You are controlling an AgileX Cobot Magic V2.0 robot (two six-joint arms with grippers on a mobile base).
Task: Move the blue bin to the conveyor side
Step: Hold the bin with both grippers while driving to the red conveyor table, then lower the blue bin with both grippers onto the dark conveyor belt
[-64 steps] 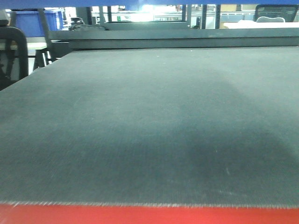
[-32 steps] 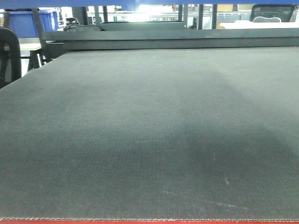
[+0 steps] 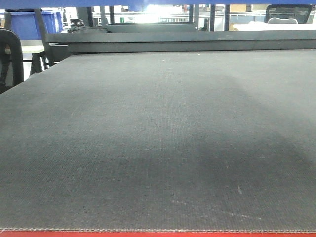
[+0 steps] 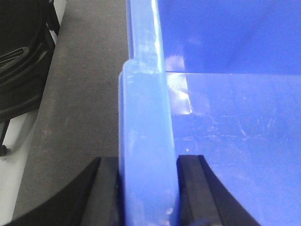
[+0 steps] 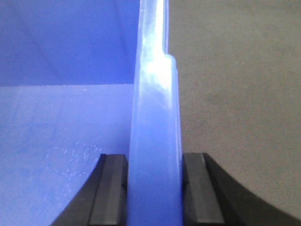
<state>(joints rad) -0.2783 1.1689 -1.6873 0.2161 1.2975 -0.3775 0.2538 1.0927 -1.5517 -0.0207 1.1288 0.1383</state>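
Note:
The blue bin [image 4: 235, 141] fills most of both wrist views, glossy inside and with a thick top rim. My left gripper [image 4: 148, 162] is shut on the bin's left rim, one black finger inside the wall and one outside. My right gripper [image 5: 155, 160] is shut on the opposite rim of the blue bin [image 5: 56, 141] in the same way. The conveyor [image 3: 158, 138], a dark grey woven belt, lies under and beside the bin, seen as conveyor [image 4: 89, 84] on its left and conveyor [image 5: 235, 94] on its right. A thin red front edge [image 3: 158, 234] shows in the front view.
A dark metal frame [image 3: 187, 42] closes the belt's far end. A black chair [image 3: 10, 54] stands at the left and another blue crate [image 3: 24, 24] behind it. A black object [image 4: 23, 56] and pale floor [image 4: 14, 155] lie off the belt's left edge.
Since one second ago the front view has moved forward over the belt and the red front edge has shrunk to a thin line. Hardly anything has shifted in the last half second.

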